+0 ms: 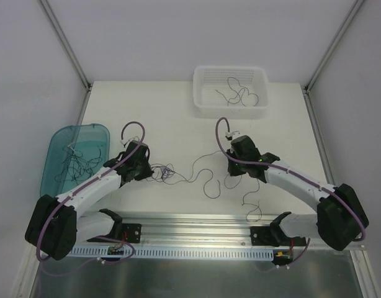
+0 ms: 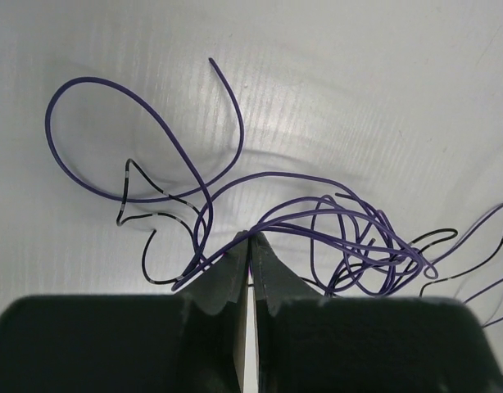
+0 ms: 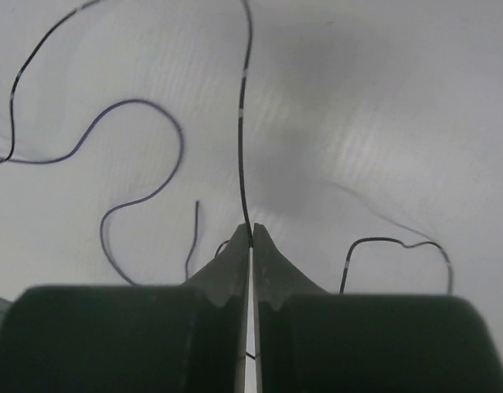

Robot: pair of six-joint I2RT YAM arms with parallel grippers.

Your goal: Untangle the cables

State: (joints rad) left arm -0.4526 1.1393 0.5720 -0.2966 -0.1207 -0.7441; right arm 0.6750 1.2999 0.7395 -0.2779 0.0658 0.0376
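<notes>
The left gripper [image 2: 249, 244] has its jaws pressed together on purple strands at the near edge of the knotted clump [image 2: 354, 246], most of which lies just ahead of and to the right of its tips, with one wide purple loop [image 2: 112, 106] spilling ahead to the left. Judging by this, the pinch serves as an anchor, so the knot cannot slide across the table [image 1: 178, 124] when something pulls at it. The right gripper [image 3: 251, 236] is likewise pressed together, nipping a single black strand [image 3: 243, 123] that runs straight ahead from its tips; a loose purple curl [image 3: 165, 135] lies on the table ahead and to its left, untouched. From above, the two grippers sit well apart with the clump [image 1: 164, 174] just beside the left one and thin wire trailing between it and the right one, which suits drawing one strand out while the rest is held down. Further cables rest in the white basket [image 1: 231, 112] beyond the right gripper and in the teal tray [image 1: 54, 139] outboard of the left arm; whether either is for sorted strands I cannot tell.
</notes>
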